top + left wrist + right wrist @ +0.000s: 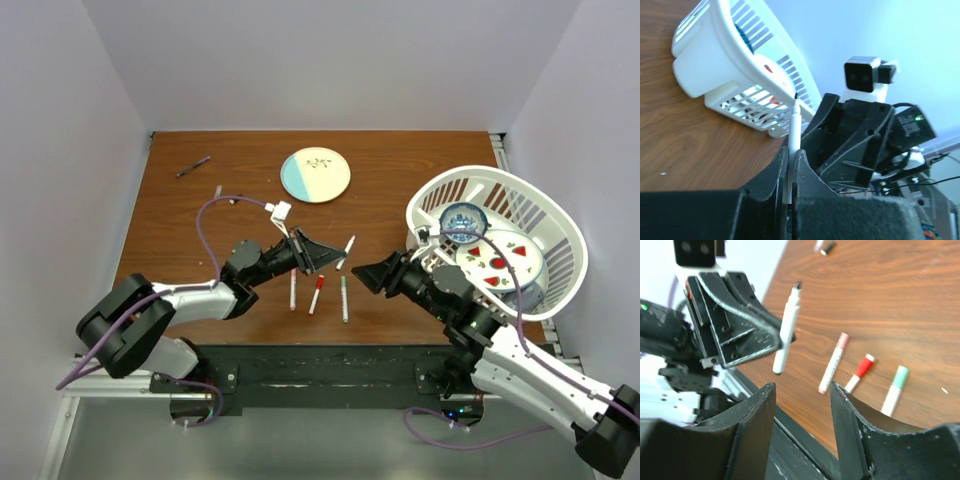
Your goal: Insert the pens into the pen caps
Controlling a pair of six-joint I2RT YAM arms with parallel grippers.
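My left gripper (pixel 322 256) is shut on a white pen (pixel 346 251) with a bare black tip, held above the table; the pen stands between the jaws in the left wrist view (pixel 793 127) and shows in the right wrist view (pixel 787 330). My right gripper (pixel 368 276) is open and empty, facing the left gripper a short way off (pixel 802 390). Three capped pens lie on the table below: pink-capped (pixel 834 362), red-capped (pixel 861 371), green-capped (pixel 895 390). A dark purple pen (pixel 192 167) lies at the far left. Two small loose caps (pixel 827 247) lie farther back.
A round white and blue plate (pixel 315 174) lies at the back centre. A white slotted basket (pixel 560 240) holding dishes stands tilted at the right edge. A purple cable loops over the left arm.
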